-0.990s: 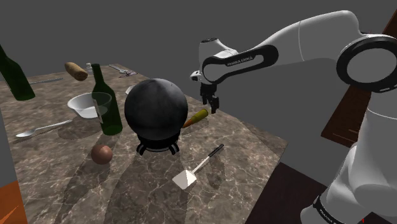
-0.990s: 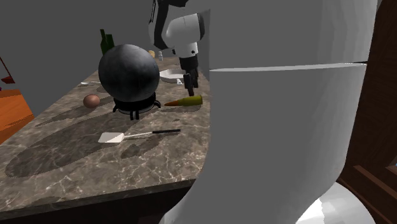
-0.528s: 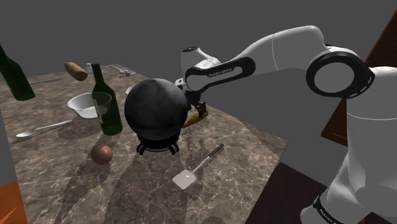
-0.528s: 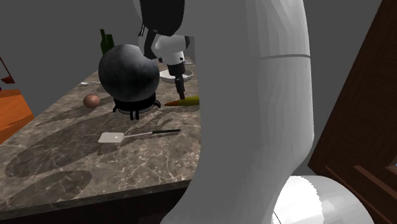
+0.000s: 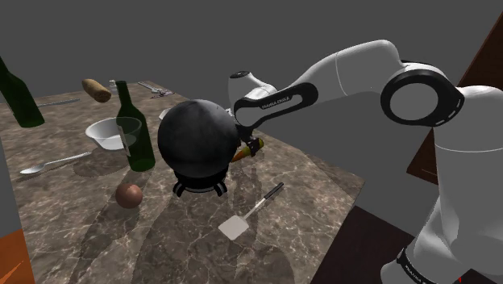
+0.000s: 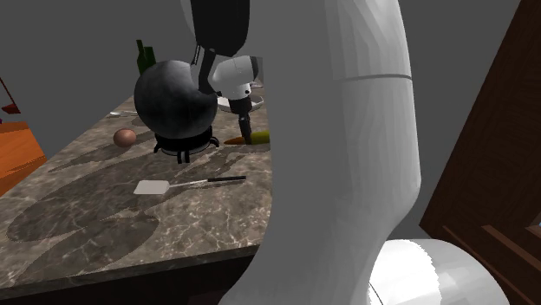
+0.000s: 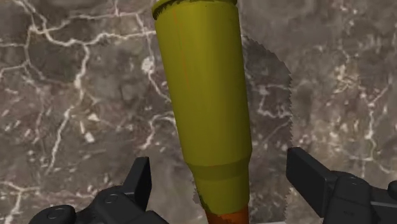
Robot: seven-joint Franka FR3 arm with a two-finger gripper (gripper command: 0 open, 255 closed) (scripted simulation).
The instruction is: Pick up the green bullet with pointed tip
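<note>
Two black fingers (image 7: 141, 181) of the gripper (image 7: 222, 175) stand apart, one on each side of the green bullet (image 7: 207, 95). Neither touches it, so the gripper is released and holds nothing. The bullet, yellowish green with an orange-brown pointed end, lies flat on the dark marble desk (image 5: 314, 190). It is just beside the big black round pot (image 5: 197, 141), on the side toward the shoulder view's right. I judge that the step in hand is the final approach for the grasp. The next move probably calls for closing the fingers across the bullet's body near the tip. This must be done gently, because the bullet may roll toward the pot.
</note>
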